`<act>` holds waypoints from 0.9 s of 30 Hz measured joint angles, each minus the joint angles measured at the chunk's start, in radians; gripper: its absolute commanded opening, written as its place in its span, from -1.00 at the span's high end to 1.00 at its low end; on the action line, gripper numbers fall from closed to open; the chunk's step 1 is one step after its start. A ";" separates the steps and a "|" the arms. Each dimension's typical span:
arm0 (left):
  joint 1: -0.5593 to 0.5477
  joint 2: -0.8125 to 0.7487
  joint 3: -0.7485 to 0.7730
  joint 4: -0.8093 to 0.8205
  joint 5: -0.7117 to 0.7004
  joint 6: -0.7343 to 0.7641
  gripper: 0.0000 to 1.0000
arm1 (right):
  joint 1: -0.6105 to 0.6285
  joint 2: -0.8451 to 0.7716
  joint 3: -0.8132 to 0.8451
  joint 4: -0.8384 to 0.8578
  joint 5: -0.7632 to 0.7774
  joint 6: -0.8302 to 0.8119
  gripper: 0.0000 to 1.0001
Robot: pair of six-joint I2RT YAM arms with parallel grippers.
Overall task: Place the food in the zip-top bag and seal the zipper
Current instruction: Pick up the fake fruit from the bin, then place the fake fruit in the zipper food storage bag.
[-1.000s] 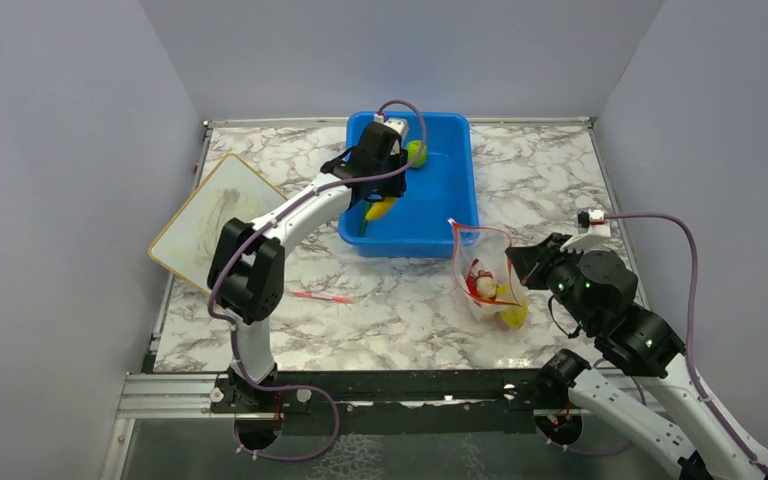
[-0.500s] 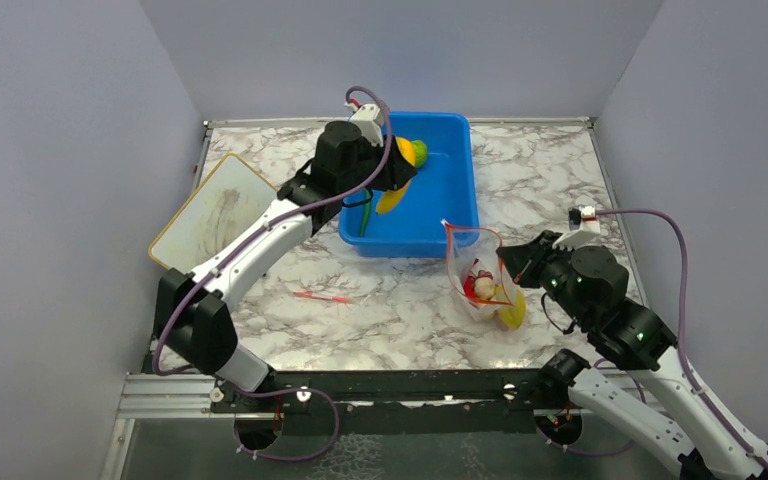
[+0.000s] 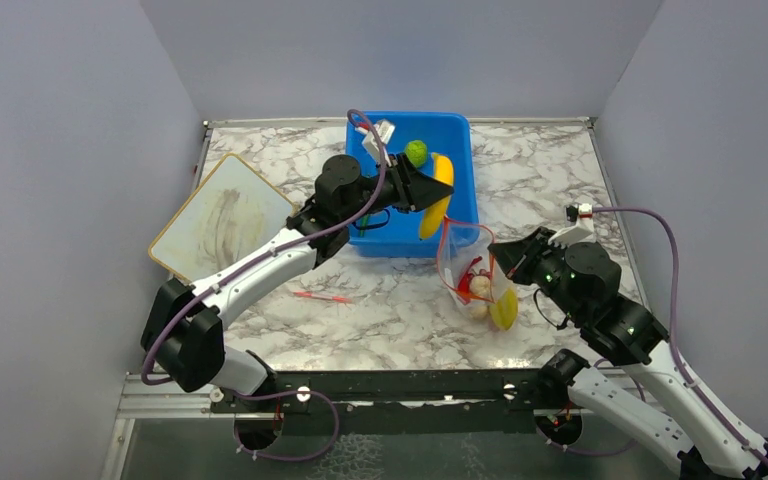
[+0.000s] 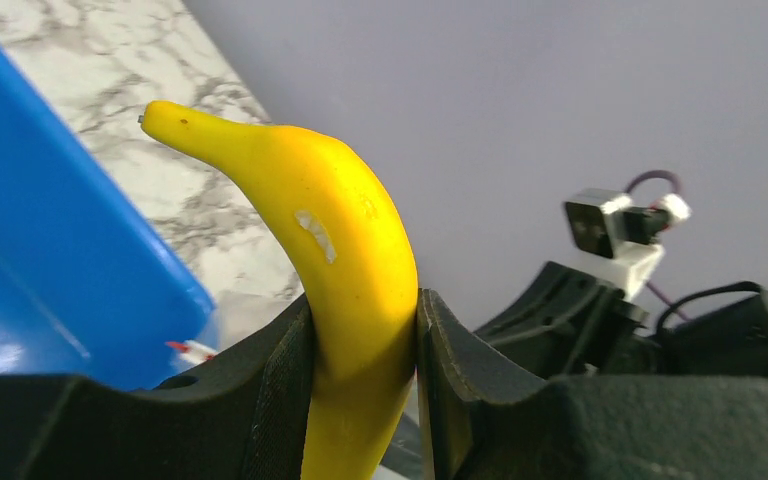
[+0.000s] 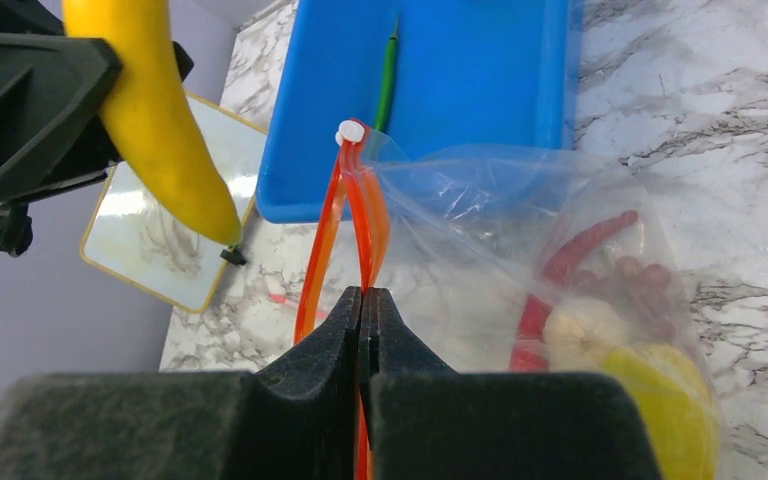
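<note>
**Top external and wrists: banana gripped over the tub, bag held by its zipper**

Top external view: the left fingers point(image 3: 422, 188) clamp a yellow banana point(image 3: 430, 220) across its middle. They hold it lifted over the right side of the blue tub point(image 3: 460, 130), its lower end toward the zip-top bag point(image 3: 463, 262). A green lime point(image 3: 416, 152) lies in the tub's far part. The bag sits on the marble desk point(image 3: 560, 190) just in front of the tub's near right corner. The right fingers point(image 3: 508, 262) grip it at the mouth. Inside are a red chili point(image 3: 472, 268), a garlic bulb point(image 3: 479, 287) and a starfruit point(image 3: 504, 308). A white board point(image 3: 222, 215) lies at the desk's left edge, with a thin red stick point(image 3: 322, 296) between it and the bag.

Left wrist view: the fingers stand partly open, pressed against both sides of the banana. Its stem end points up and left, with the tub's corner below.

Right wrist view: the fingers are fully closed on the orange-red zipper point(image 5: 345, 200). The strip's two lips bow apart above the grip and meet at a white end near the tub's rim. The bag hangs to the right with the chili, garlic bulb and starfruit in it. The banana shows at upper left, beside the bag's mouth, not inside it.
</note>
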 measured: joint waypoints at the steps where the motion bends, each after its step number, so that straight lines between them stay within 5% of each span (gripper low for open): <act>1: -0.012 -0.003 -0.004 0.023 0.000 -0.019 0.68 | 0.000 0.000 0.000 0.001 -0.002 0.007 0.98; 27: -0.230 0.045 -0.123 0.239 -0.222 -0.172 0.70 | 0.000 -0.029 -0.039 0.034 -0.017 0.060 0.98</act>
